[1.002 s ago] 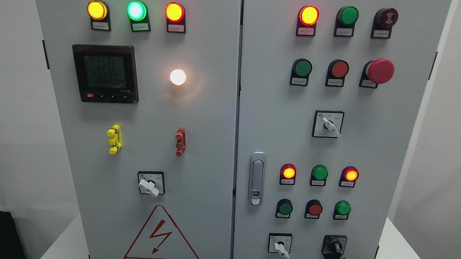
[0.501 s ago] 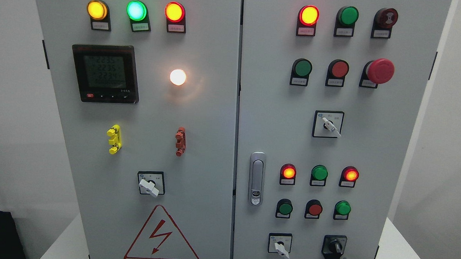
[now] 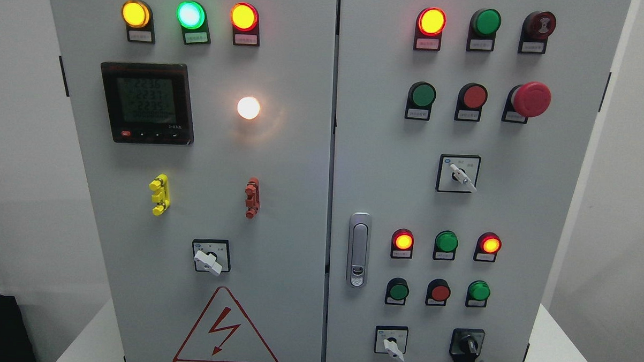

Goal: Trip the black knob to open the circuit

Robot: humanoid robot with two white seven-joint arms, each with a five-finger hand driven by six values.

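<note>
The cabinet face (image 3: 300, 201) is evenly and brightly lit and in sharp focus. The white lamp (image 3: 248, 107) blooms into a soft glare halo. Lit indicator lamps tint the panel beside them. Knobs cast short, soft shadows downward.

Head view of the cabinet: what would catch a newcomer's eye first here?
The glowing white lamp mid-left door, beside the digital meter, stands out most, with the lit amber, green and red lamps along the top. On the right door the red mushroom button juts out at upper right. The black knob sits at the bottom right; no robot hand shows.
</note>
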